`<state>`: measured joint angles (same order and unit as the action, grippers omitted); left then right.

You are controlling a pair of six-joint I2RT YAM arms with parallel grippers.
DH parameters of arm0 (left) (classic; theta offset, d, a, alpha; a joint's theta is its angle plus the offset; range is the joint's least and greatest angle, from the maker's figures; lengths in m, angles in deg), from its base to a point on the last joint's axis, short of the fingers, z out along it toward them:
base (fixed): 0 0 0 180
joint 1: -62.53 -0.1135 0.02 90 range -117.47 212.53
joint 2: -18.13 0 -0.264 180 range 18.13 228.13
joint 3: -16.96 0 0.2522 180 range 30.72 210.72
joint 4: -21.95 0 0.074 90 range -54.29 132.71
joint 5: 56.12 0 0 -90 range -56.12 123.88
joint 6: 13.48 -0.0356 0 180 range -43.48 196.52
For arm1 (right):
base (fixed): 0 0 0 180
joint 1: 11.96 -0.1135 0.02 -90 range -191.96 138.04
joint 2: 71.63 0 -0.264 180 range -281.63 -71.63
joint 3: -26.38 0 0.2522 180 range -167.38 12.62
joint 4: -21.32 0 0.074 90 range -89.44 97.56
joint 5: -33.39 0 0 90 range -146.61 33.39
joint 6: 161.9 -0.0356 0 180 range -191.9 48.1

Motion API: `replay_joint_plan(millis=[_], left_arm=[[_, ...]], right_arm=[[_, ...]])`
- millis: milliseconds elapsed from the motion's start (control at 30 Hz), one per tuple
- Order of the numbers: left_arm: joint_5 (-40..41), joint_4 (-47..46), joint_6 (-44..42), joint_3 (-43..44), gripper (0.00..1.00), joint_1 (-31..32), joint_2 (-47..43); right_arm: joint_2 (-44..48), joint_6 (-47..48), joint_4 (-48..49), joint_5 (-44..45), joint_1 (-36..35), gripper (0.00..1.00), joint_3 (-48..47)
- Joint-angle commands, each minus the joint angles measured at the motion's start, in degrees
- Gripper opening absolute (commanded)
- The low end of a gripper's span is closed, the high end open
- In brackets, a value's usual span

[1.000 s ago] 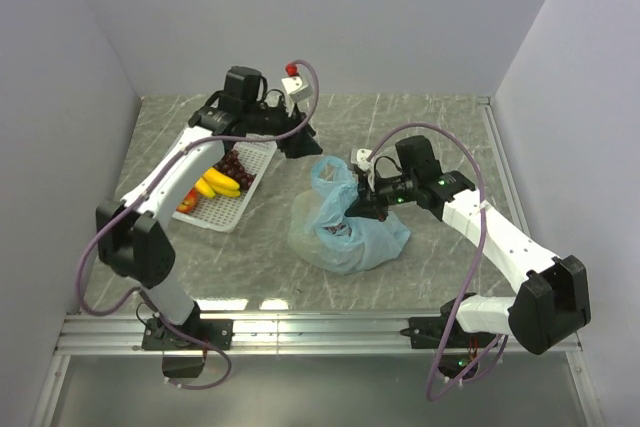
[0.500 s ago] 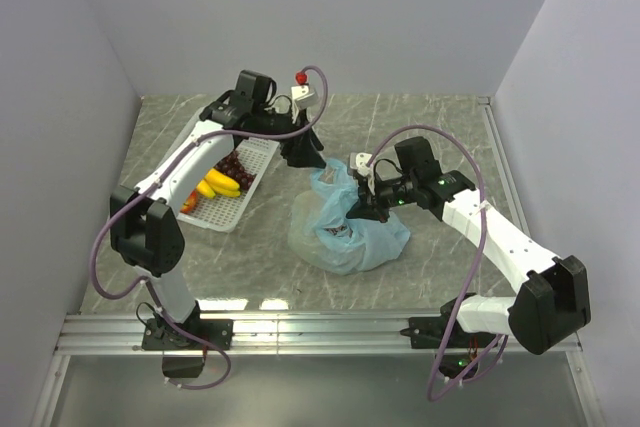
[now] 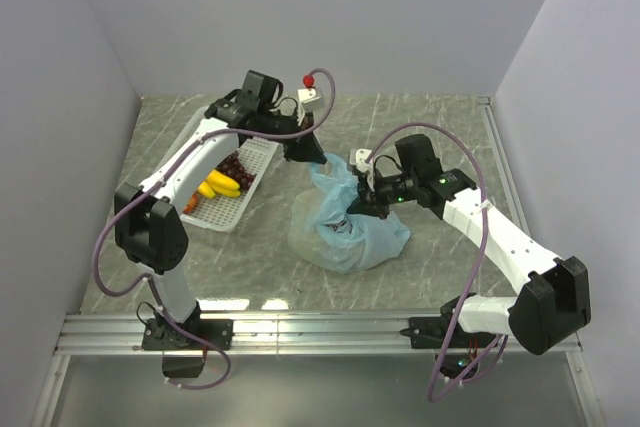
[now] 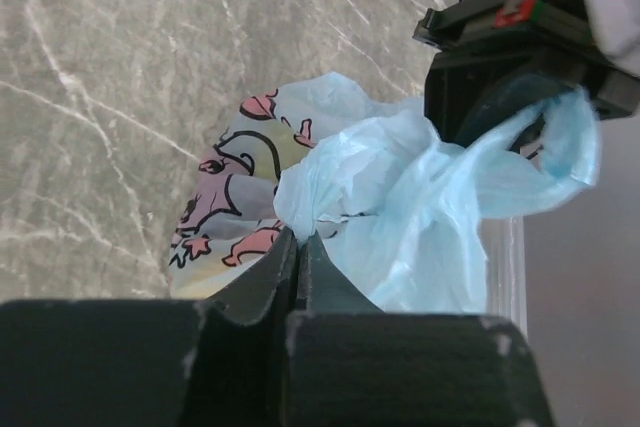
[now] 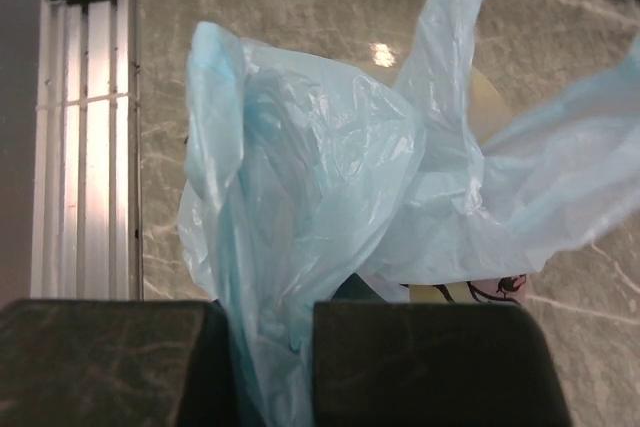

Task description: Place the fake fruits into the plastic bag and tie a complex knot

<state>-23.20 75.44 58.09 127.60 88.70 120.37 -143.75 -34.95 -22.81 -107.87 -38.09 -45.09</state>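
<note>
Your left gripper [image 4: 300, 243] is clamped on the far rim of the plastic bag [image 3: 345, 235], which sits mid-way across the surface [image 3: 440, 127]. Your right gripper [image 5: 272, 332] is pinched on a near fold. With bananas [image 3: 218, 185] and grapes [image 3: 235, 162] lying in the basket [image 3: 224, 217], you're likely opening the mouth; next, spread the grips gently, without tearing.

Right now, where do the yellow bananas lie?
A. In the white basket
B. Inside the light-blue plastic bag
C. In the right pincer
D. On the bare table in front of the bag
A: in the top view the bananas lie in the white basket, next to the grapes and to the left of the plastic bag.
</note>
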Motion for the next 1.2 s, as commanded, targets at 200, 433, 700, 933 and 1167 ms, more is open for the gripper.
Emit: replay_joint_plan(millis=[200, 433, 700, 933, 1167], left_arm=[[1.3, 1.8, 4.2, -4.8, 0.0, -1.5, -17.0], [11.2, -9.6, 23.6, -23.1, 0.0, 7.3, -29.6], [29.1, -17.0, 41.9, -35.5, 0.0, 18.6, -30.3], [42.7, -24.2, 45.0, -38.0, 0.0, 22.6, -23.0], [49.5, -39.2, 44.5, -41.7, 0.0, 22.2, -20.9]], right_arm=[[2.3, -22.6, 8.8, 6.5, 0.2, 0.0, 2.1], [2.5, -44.9, 13.2, 11.1, 0.3, 0.0, 4.8], [5.1, -60.5, 16.4, 16.0, 0.6, 0.0, 7.0], [6.0, -66.2, 19.8, 12.2, 0.9, 0.0, 8.5], [8.8, -73.2, 27.4, 6.8, 1.0, 0.0, 15.1]])
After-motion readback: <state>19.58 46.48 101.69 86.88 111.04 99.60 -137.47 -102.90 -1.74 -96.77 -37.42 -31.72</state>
